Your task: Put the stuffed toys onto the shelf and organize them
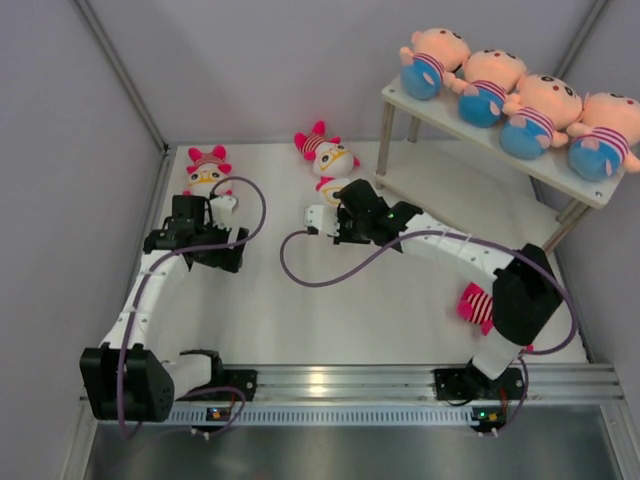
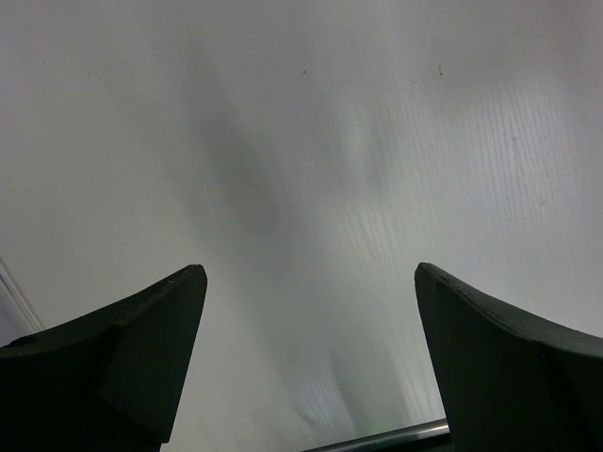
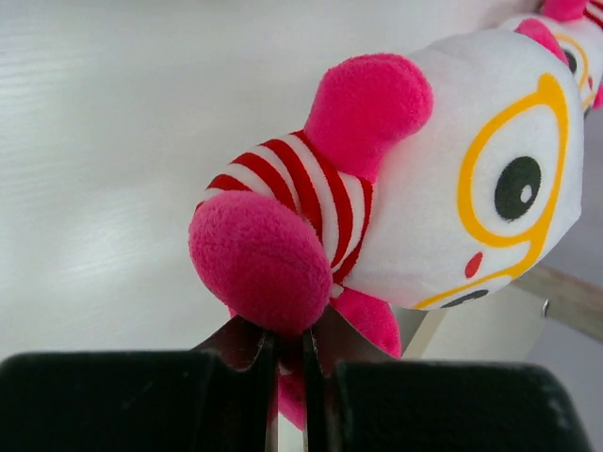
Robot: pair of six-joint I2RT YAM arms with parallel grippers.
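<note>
Our right gripper (image 3: pixel 287 348) sits closest, its fingers pinched almost together on the foot end of the held pink doll (image 3: pixel 396 188), near the front left leg of the shelf (image 1: pixel 445 115). We see the peach dolls (image 1: pixel 490 85) filling the top board from edge to edge. The far pink doll (image 1: pixel 325 148) lies just behind the held one. The left pink doll (image 1: pixel 208 168) lies close to the left wall, just beyond our left gripper (image 2: pixel 311 358), whose fingers (image 2: pixel 141 348) stand wide apart over the table (image 1: pixel 400 300). The near pink doll (image 1: pixel 477 305) lies beside the right arm's elbow. A broad stretch of tabletop lies between the arms.
</note>
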